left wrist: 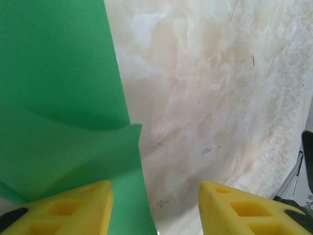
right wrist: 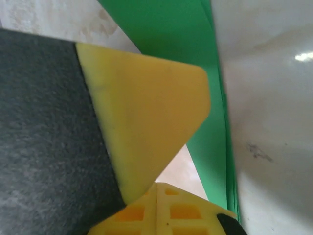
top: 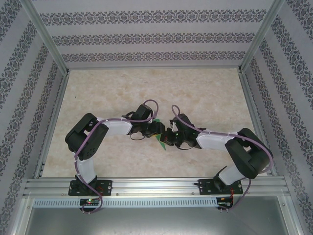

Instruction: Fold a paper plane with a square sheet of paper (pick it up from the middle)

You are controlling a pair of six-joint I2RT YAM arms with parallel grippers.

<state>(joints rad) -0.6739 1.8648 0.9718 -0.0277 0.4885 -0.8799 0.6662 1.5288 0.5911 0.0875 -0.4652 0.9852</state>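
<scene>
Item: bench with two arms at mid-table. Nearest in the left wrist view, the left gripper [left wrist: 154,187] has its yellow fingers [left wrist: 73,208] standing well apart, nothing clamped; bare marbled table [left wrist: 220,98] shows in most of the gap. The green paper sheet [left wrist: 58,98] lies just past the left-hand finger, running up that side of the picture, with a raised folded flap over a flat layer and one straight edge reaching partly into the gap. In the right wrist view the right gripper [right wrist: 152,188] has its two yellow fingers [right wrist: 146,107] closed tip to tip; the paper [right wrist: 166,29] lies directly beyond them as a long strip, its right edge showing several stacked layers against the table [right wrist: 274,98]. Whether any paper is caught between those tips cannot be told. From above, both bases sit on the rail at the near edge; each arm bends at the elbow and reaches inward, so that the left gripper [top: 155,132] and right gripper [top: 172,139] meet near the table's middle, pointed toward each other. A small green corner of the paper [top: 160,143] shows between and just below them. Patterned walls [top: 146,34] enclose the table [top: 146,88] beyond.
</scene>
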